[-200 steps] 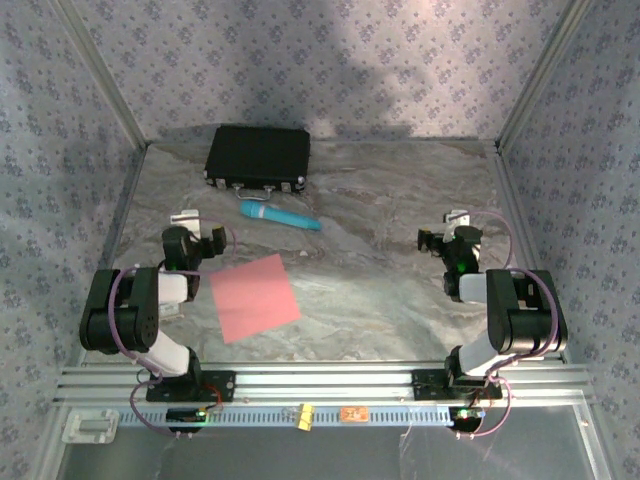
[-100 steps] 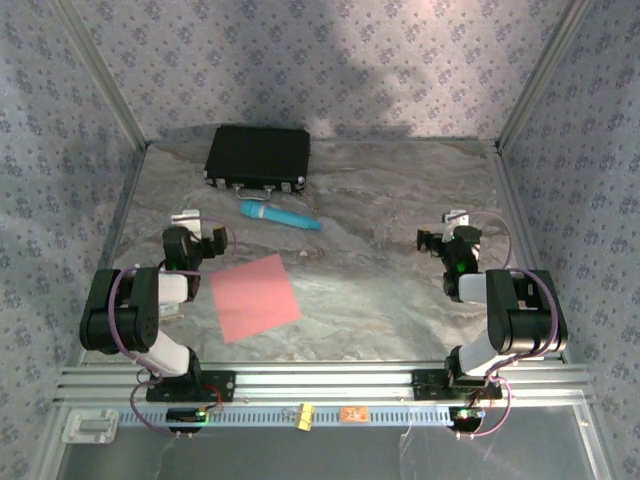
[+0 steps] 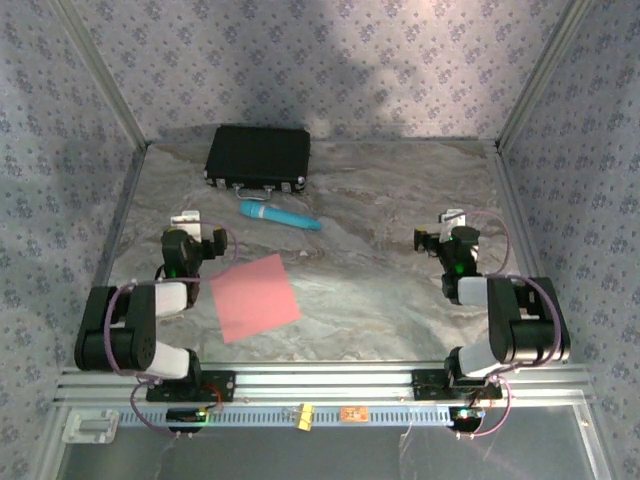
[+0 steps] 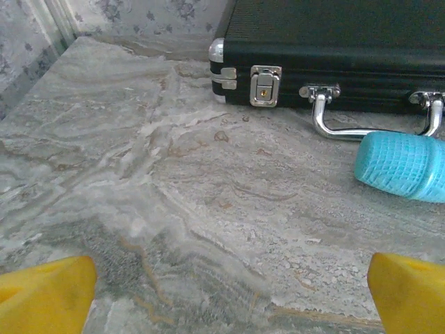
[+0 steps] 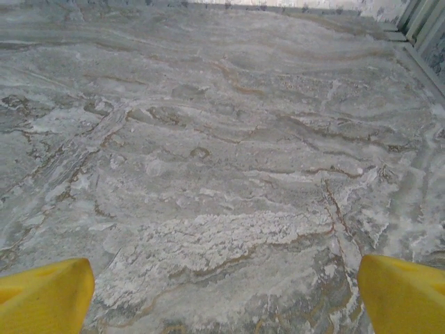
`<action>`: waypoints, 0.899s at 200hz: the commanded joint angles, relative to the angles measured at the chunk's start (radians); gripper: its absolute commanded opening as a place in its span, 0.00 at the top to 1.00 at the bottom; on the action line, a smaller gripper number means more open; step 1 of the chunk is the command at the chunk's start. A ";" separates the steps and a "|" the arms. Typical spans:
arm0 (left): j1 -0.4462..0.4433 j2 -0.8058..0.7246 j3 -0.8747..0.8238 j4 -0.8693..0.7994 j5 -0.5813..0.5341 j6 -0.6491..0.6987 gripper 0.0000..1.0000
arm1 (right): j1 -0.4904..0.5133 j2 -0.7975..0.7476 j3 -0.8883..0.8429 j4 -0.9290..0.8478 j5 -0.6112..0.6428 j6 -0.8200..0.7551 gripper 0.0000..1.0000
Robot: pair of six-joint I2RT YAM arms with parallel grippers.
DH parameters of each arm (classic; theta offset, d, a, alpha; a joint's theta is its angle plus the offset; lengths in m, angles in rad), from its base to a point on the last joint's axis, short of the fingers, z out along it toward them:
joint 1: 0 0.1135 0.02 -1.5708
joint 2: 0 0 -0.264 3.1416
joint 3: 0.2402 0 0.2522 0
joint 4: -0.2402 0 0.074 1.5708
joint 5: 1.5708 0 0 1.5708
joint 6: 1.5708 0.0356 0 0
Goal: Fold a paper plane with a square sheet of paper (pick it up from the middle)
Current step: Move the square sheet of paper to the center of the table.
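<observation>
- Arms: both are folded low, elbows drawn back over their bases at the near edge and wrists reaching toward the far wall.
- Left claw [image 3: 192, 228] [image 4: 226, 296]: it hangs close over the desk [image 3: 390, 270] and faces the black case [image 3: 258, 158] [image 4: 334, 49]. Its yellow fingertips [image 4: 43, 298] sit at the two bottom corners of the wrist view, spread wide with only bare marbled surface between them.
- Right claw [image 3: 447, 228] [image 5: 222, 296]: it mirrors the left one on the right side, jaws spread wide over bare surface and gripping nothing.
- Square sheet of paper [image 3: 255, 297]: it lies flat and slightly turned, left of centre, just beside the left forearm. Neither claw touches it.
- Teal cylinder [image 3: 280, 215] [image 4: 400, 165]: it lies between the case's handle side and the sheet, apart from the sheet.
- Edges: patterned walls [image 3: 330, 60] with metal posts [image 3: 535, 75] close the left, far and right sides. An aluminium rail [image 3: 320, 385] runs along the near edge, and the case sits in the far-left corner.
- Open room: the middle and whole right half of the desk lie bare, from the sheet's right edge across to the right arm.
</observation>
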 commanded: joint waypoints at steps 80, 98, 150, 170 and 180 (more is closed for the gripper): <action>0.024 -0.305 0.349 -1.045 0.150 -0.608 0.00 | 0.016 -0.214 0.394 -1.062 -0.404 0.503 0.01; 0.002 -0.315 0.336 -1.070 0.284 -0.669 0.00 | 0.032 -0.252 0.338 -1.021 -0.521 0.585 0.01; -0.258 -0.256 0.292 -1.196 0.264 -0.730 0.00 | 0.138 -0.343 0.248 -0.980 -0.503 0.673 0.01; -0.346 -0.206 0.274 -1.186 0.201 -0.761 0.00 | 0.158 -0.346 0.253 -0.971 -0.475 0.673 0.01; -0.364 -0.176 0.270 -1.170 0.195 -0.784 0.00 | 0.162 -0.342 0.255 -0.966 -0.469 0.673 0.01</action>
